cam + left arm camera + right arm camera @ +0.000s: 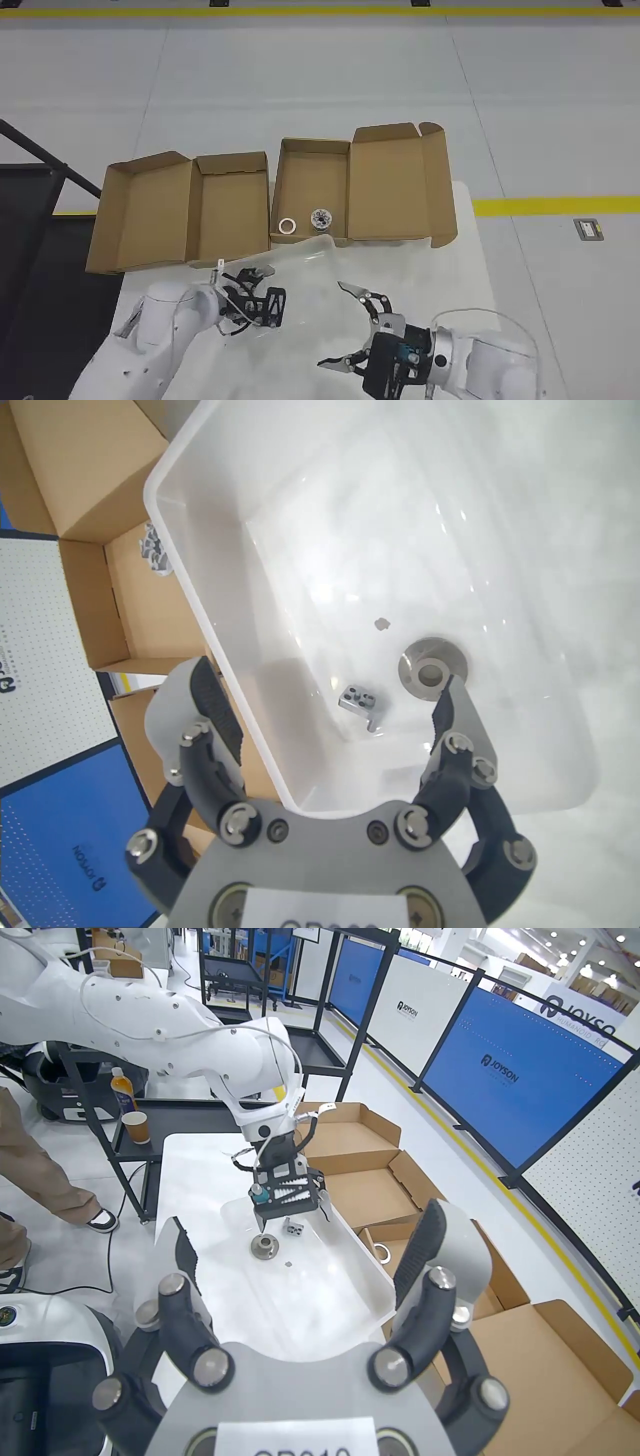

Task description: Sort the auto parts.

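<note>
left box [150, 215]: we see open cardboard with its flaps spread, at the far left of the table [470, 260].
left claw [325, 675]: released, jaws wide, holding nothing; it is over the clear bin.
clear bin [350, 525]: it sits in front of the two boxes, between the arms.
small bracket [359, 700]: a grey drilled block on the bin floor, below the left claw.
flanged hub [432, 672]: a round metal piece on the bin floor, below the left claw; we cannot tell whether it and the inner fingertip touch.
ring [287, 226]: it lies flat in the near left corner of the right box.
toothed part [321, 217]: it lies just right of the ring, in the same compartment.
right box [385, 185]: open cardboard, touching the left box.
right claw [335, 325]: released, jaws wide, holding nothing; we see it near the bin's right end.
</note>
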`<state>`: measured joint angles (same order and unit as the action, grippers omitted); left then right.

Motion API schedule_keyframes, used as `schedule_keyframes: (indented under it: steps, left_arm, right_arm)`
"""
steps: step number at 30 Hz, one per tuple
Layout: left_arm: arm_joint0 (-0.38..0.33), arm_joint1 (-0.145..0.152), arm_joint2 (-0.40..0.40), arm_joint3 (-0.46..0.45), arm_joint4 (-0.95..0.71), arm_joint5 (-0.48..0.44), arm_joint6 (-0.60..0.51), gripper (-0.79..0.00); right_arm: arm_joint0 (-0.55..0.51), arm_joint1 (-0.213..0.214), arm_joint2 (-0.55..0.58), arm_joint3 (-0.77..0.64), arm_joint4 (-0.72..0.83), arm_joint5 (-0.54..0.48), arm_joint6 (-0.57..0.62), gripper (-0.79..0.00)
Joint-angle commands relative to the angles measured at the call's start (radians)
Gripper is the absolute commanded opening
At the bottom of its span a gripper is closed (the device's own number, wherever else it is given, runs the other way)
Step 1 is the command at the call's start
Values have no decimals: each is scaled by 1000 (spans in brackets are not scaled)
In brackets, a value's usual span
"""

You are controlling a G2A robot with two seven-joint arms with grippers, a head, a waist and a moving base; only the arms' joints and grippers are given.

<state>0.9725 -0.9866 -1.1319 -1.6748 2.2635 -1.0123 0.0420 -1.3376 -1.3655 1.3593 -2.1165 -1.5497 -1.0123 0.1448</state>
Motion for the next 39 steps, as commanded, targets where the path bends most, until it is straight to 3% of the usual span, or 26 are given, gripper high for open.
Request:
schedule_keyframes:
  steps: [1,10,15,27,30,39]
  left_arm:
    - [-58,5,76,41,15,0,-7,0]
    - [-291,64,369,219,-29,0,101,0]
    - [-414,94,517,283,-160,0,111,0]
    - [-414,94,517,283,-160,0,111,0]
    - [-387,94,504,270,-172,41,68,0]
    - [-379,110,503,257,-183,0,40,0]
  right_arm:
    - [0,0,0,0,0,0,0,0]
    - [0,0,0,0,0,0,0,0]
    - [0,0,0,0,0,0,0,0]
    - [0,0,0,0,0,0,0,0]
    - [0,0,0,0,0,0,0,0]
    - [0,0,0,0,0,0,0,0]
